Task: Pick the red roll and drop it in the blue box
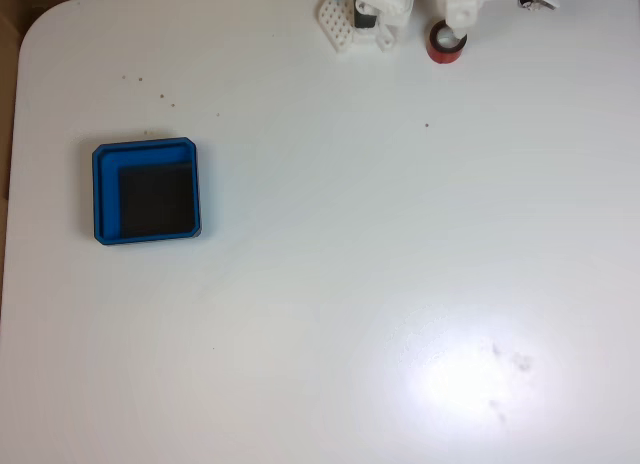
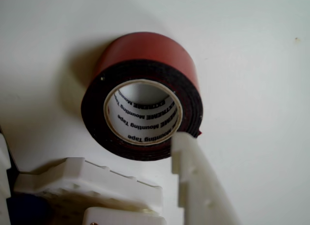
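The red roll [image 2: 145, 55] lies on the white table with its hollow centre facing the wrist camera, showing a black rim and a printed white core. My gripper [image 2: 128, 154] is open just short of it. One white finger [image 2: 193, 176] reaches up from the lower right and overlaps the roll's near rim, and the other jaw is swung out to the lower left. In the fixed view the roll [image 1: 446, 44] sits at the top edge with my gripper [image 1: 456, 26] partly covering it. The blue box [image 1: 146, 191] rests far away on the left, its black floor bare.
The arm's white base and mount [image 1: 362, 14] stand at the top edge, left of the roll. The white table [image 1: 350, 284] stretches between the roll and the box, with a bright glare patch at the lower right. The table's rounded corner is at the upper left.
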